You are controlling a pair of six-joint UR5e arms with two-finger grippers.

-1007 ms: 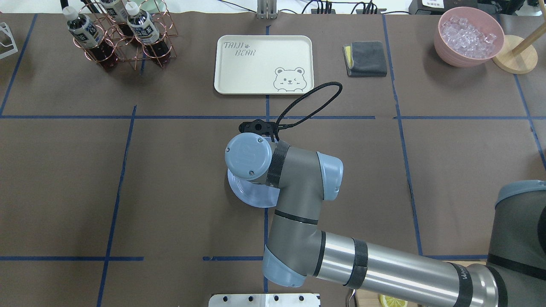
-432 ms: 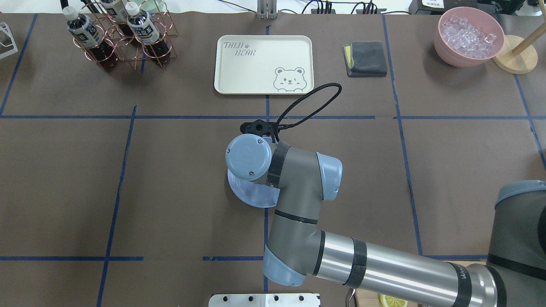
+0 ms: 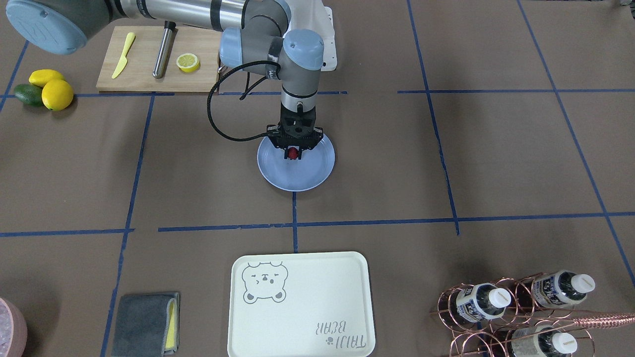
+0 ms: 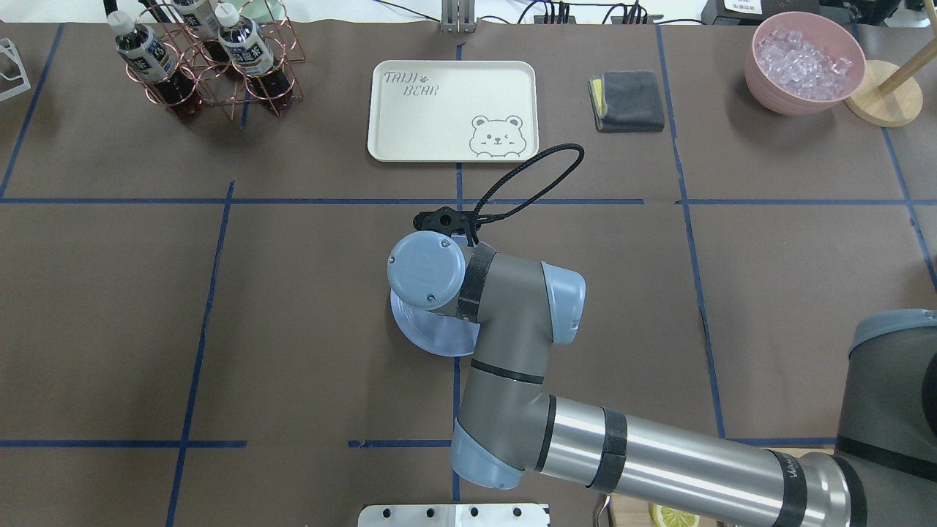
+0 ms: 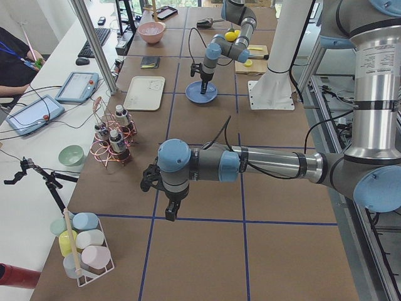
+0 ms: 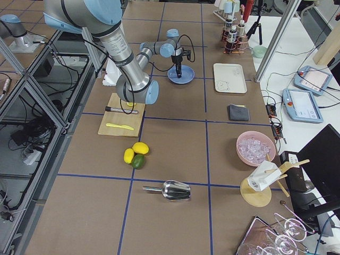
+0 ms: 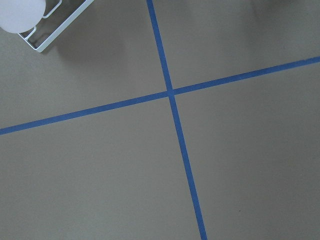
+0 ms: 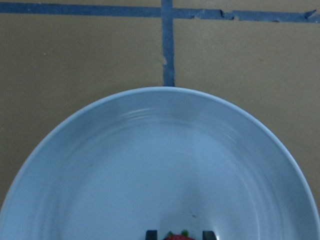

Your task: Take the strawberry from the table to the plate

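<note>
The strawberry [image 3: 293, 153], small and dark red with a bit of green, sits between the fingertips of my right gripper [image 3: 293, 155], which is shut on it just above the light blue plate [image 3: 297, 186] on the brown-paper table [image 3: 446, 158]. The right wrist view has the plate [image 8: 150, 150] filling the frame, with the strawberry [image 8: 178, 236] at the bottom edge between two dark fingertips [image 8: 151, 234]. From overhead the arm hides the berry and most of the plate [image 4: 428, 335]. My left gripper [image 5: 169, 212] hangs over bare table far from the plate; I cannot tell if it is open or shut.
A cream bear tray [image 3: 300, 302] lies beyond the plate. A cutting board [image 3: 144, 74] with a lemon half, a knife and a metal rod sits near the robot base, with whole lemons [image 3: 49, 89] beside it. A bottle rack [image 3: 516, 307], a grey cloth [image 3: 144, 322] and a pink ice bowl [image 4: 805, 62] stand farther off.
The right arm has shifted very slightly over the plate, and its cable loop has moved a little with it. Nothing else has moved.
</note>
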